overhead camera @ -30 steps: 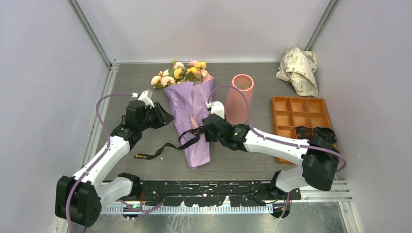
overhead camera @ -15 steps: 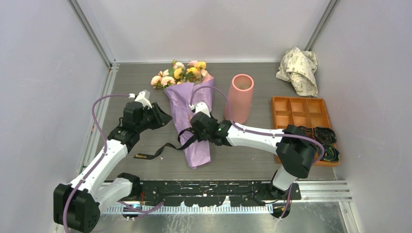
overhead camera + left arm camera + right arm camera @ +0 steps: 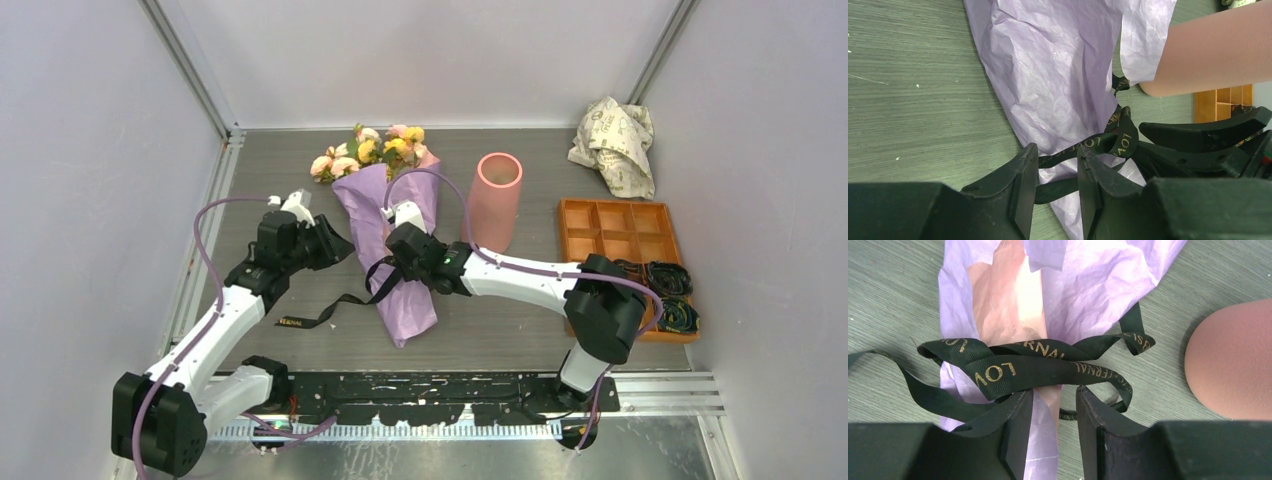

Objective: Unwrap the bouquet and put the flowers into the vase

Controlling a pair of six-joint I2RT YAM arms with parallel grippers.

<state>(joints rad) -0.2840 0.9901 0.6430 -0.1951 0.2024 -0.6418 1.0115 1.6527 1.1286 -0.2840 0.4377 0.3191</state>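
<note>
Your right hand (image 3: pixel 386 272) has slid left a little over the bouquet (image 3: pixel 392 225) lying mid-frame on the desk (image 3: pixel 500 325) — jaws narrowly parted over the still-tied black ribbon (image 3: pixel 1040 367), left hand (image 3: pixel 343 246) likewise parted and empty beside it — so unwrapping has barely begun, the flowers (image 3: pixel 375 150) unvased.
</note>
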